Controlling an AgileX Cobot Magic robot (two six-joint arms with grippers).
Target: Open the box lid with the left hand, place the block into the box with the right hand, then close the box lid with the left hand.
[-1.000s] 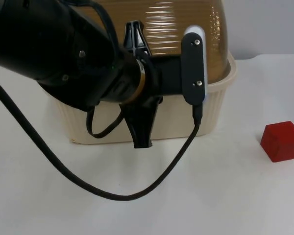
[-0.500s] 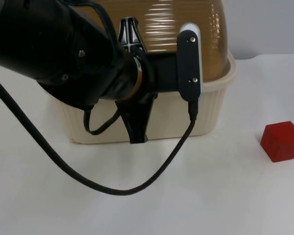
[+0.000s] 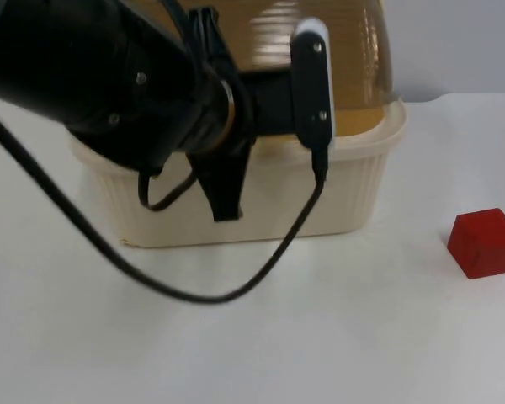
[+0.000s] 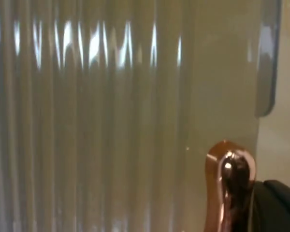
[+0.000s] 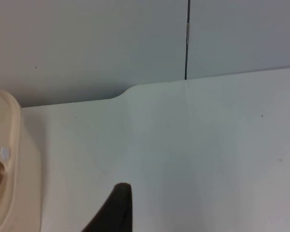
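Left hand (image 3: 219, 118) at lid (image 3: 353, 50) of box (image 3: 353, 202) | opening: cannot tell | block (image 3: 485, 242) apart

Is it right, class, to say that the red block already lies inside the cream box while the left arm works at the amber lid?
Not quite. The top view shows the red block lying on the white table to the right of the cream box, apart from it, not inside. The rest stands: the left gripper is at the amber lid over the box.
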